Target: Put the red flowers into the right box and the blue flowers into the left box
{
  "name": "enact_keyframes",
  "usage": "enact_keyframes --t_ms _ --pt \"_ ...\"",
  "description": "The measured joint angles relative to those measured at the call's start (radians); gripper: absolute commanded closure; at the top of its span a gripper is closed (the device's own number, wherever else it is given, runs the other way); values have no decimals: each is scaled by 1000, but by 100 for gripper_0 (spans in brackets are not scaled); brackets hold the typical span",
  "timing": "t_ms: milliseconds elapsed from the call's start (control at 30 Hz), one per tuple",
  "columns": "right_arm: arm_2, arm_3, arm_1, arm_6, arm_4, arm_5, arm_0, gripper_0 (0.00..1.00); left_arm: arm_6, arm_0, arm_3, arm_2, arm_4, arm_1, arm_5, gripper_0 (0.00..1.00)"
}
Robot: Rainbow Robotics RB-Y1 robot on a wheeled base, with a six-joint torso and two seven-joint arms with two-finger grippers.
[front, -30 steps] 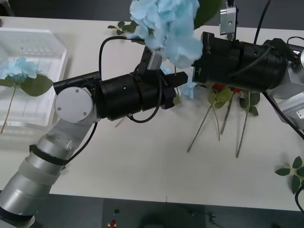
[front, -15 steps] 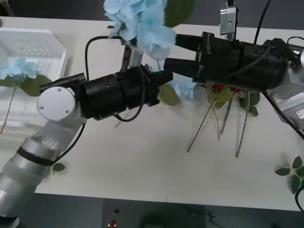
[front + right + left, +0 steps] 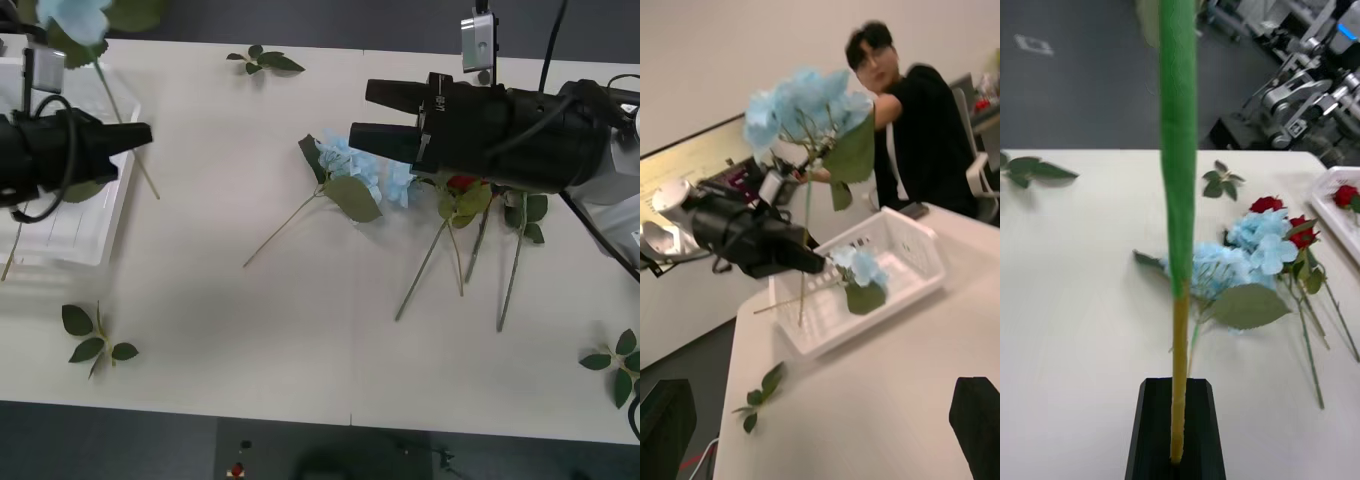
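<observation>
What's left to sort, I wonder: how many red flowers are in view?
3 red flowers. One and another lie on the table by the blue flowers; the third is in the right box. More may be hidden.

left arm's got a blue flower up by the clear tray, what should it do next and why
Probably lower and release. The left gripper is shut on a blue flower's stem, holding it upright at the left box, where one blue flower already lies. More blue flowers wait mid-table, so emptying the grip comes first.
</observation>
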Motion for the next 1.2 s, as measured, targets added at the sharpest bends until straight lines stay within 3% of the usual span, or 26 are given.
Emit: enact_keyframes --t_ms 167,367,600,633,700,733,767,833,1033,1200 --pt "3 0 -106 -381 196 16 -64 0 5 0 112 116 0 100 159 100" --pt "59 35 -243 -852 431 117 -170 0 31 16 249 270 -85 174 251 100" --pt "76 249 -294 -996 563 277 -227 0 31 90 331 420 -168 193 251 100" --pt "76 285 -300 -1032 582 296 -229 0 31 99 337 430 -175 193 248 93" --pt "76 348 -310 -1113 624 330 -231 0 30 118 341 439 -183 193 227 38" --pt "76 381 -315 -1144 647 341 -232 0 28 126 341 439 -183 193 212 18" --pt "76 411 -320 -1159 664 345 -232 0 22 134 341 437 -183 193 198 13" --pt "76 478 -330 -1162 689 345 -232 0 0 140 341 429 -181 193 184 8" --pt "76 623 -335 -1162 740 324 -232 0 -1 140 325 398 -161 193 186 8" --pt "111 629 -335 -1161 794 299 -231 0 -2 103 288 378 -111 192 311 7"
